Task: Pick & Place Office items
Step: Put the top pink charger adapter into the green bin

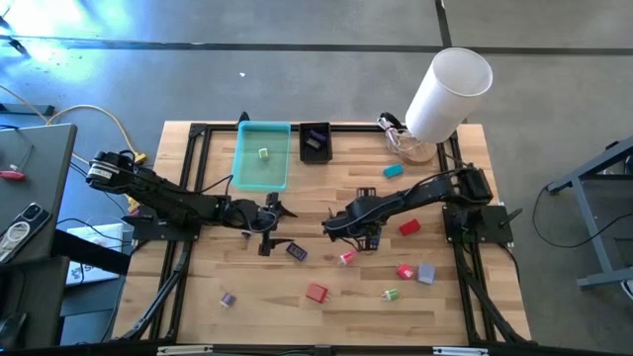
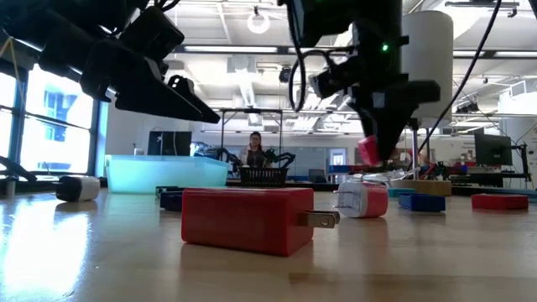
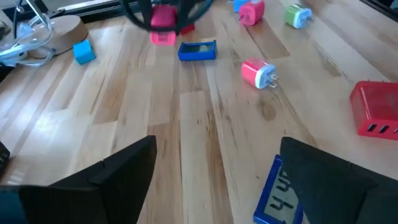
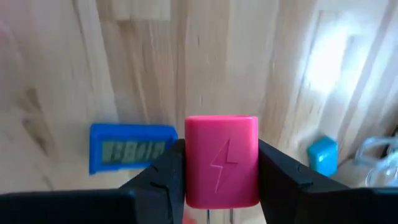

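The office items lie scattered on the wooden table: a red charger block (image 1: pixel 316 292), a red block (image 1: pixel 408 227), a pink-and-white plug (image 3: pixel 258 72), a teal block (image 1: pixel 394 170), a green piece (image 1: pixel 391 294), a purple piece (image 1: pixel 227 298) and two blue display clocks (image 3: pixel 197 51) (image 3: pixel 280 199). My right gripper (image 4: pixel 221 162) is shut on a pink charger (image 2: pixel 369 151) above mid-table. My left gripper (image 3: pixel 217 142) is open left of centre, well above bare wood; one blue clock lies beside one of its fingers. My right gripper pinches the pink charger by its two side walls (image 4: pixel 189 165), one finger on each side, coming from above and pointing down. Its face with the lightning mark (image 4: pixel 221 163) is turned to the wrist camera. The charger hangs lifted clear above the table, over a blue clock (image 4: pixel 130 148).
A teal tray (image 1: pixel 262 155) holding one small piece and a black bin (image 1: pixel 315 141) stand at the far edge. A large white cylinder (image 1: pixel 450 94) and a clear cable bundle (image 1: pixel 401 138) sit at the far right corner. A person (image 2: pixel 254 153) shows in the room behind.
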You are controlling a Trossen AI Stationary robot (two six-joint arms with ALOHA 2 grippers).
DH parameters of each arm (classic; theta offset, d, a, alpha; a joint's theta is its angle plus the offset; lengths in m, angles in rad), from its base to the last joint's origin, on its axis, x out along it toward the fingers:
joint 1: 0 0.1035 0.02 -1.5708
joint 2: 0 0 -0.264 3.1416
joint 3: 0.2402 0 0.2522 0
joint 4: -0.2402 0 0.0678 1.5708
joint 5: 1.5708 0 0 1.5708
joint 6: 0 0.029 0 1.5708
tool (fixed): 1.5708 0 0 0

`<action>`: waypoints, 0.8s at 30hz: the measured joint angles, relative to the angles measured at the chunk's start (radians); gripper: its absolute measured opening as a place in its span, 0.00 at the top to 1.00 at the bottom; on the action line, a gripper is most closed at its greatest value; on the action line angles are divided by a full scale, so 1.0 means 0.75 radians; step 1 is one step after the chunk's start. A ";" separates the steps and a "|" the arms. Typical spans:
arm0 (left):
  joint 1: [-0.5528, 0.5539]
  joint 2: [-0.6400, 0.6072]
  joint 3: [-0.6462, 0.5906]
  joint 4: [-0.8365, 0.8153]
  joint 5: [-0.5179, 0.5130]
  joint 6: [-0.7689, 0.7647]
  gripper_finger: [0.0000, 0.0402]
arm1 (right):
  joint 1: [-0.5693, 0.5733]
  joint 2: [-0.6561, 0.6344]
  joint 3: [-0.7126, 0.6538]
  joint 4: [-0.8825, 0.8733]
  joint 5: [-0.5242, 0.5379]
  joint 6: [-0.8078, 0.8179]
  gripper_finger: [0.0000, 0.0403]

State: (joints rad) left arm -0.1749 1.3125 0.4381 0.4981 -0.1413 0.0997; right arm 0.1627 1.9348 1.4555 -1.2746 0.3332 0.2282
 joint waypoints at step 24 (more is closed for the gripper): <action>-0.067 -0.001 -0.001 0.105 0.077 0.131 0.16 | 0.199 -0.719 -0.134 -0.129 0.150 0.455 0.66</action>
State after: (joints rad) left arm -0.2252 1.3117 0.4377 0.5766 -0.0837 0.1976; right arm 0.3122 1.3958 1.3554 -1.3713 0.4459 0.5693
